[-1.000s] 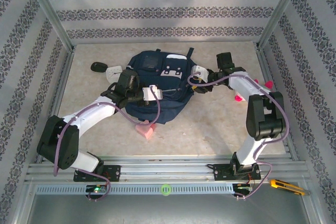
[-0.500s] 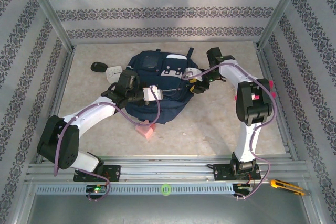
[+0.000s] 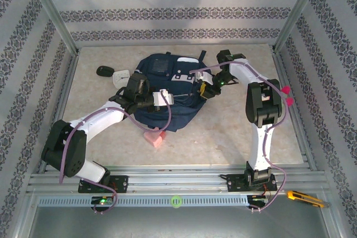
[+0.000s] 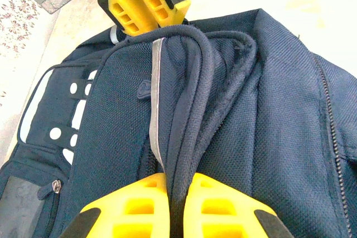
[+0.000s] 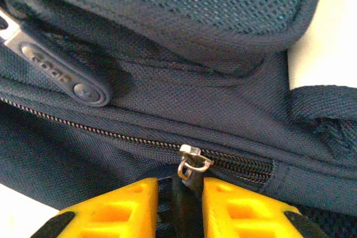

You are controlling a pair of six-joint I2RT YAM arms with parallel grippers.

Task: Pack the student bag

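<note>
Left gripper clamps a raised fold of the student bag, while the right gripper is still part open around its zipper pull

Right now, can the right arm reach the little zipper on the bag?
Probably yes. The right gripper sits with a finger on each side of the zip pull on the student bag. It isn't pinching yet.

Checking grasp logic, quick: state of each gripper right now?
Left gripper: closed, holding a fold of the student bag.
Right gripper: jaws flank the zipper pull; it is not clamped yet.
</note>
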